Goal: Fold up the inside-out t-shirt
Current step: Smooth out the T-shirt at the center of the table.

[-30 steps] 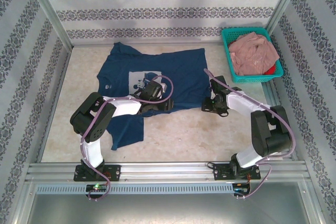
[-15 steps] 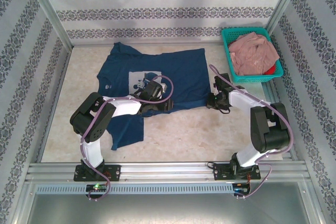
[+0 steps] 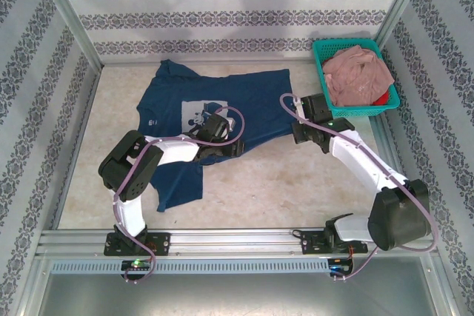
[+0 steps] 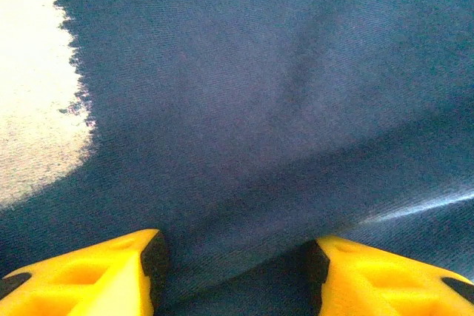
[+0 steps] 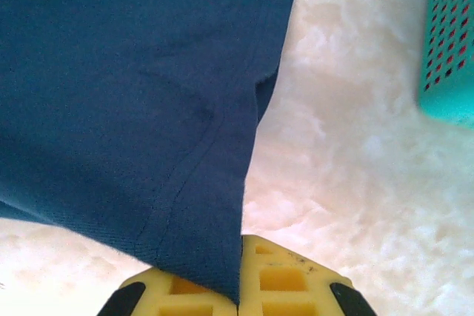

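Right wrist view has the right gripper [image 5: 241, 257] pinched shut on the hem corner of the inside-out t-shirt [image 5: 133, 94], cloth running off toward 11 o'clock. From above, that corner is the shirt's 4 o'clock, and the left gripper [image 3: 222, 142] sits at its 6 o'clock edge, jaws half apart over fabric. Flat on the table [image 3: 281, 183], the shirt's long axis runs 9 to 3, collar at 9, so I judge the right arm should carry the hem toward 9
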{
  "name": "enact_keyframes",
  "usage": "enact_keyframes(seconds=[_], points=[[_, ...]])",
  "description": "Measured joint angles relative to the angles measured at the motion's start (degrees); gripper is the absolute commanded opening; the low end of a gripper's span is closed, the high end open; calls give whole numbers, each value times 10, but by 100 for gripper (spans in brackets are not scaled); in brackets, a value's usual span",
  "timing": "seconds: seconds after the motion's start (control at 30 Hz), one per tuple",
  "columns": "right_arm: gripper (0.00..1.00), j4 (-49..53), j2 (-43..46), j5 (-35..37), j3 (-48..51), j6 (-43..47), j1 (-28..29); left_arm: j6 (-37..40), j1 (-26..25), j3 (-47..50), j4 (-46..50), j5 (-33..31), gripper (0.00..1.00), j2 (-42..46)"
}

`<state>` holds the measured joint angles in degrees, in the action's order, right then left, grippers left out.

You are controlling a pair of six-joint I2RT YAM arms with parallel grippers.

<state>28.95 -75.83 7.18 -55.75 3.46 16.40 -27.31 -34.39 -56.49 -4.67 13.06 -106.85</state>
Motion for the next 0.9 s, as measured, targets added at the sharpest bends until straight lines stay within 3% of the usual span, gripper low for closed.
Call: enact_keyframes(seconds=[0.23, 0.43, 0.7, 0.9], points=[[0, 0, 11, 10, 0, 121, 7, 2, 0, -1, 2, 0, 55, 0], [5, 4, -46, 25, -9, 148, 5, 2, 0, -2, 4, 0, 55, 0], [24, 4, -152, 45, -37, 111, -35, 3, 0, -3, 9, 0, 54, 0], [39, 1, -160, 37, -53, 54, -62, 3, 0, -4, 12, 0, 54, 0]])
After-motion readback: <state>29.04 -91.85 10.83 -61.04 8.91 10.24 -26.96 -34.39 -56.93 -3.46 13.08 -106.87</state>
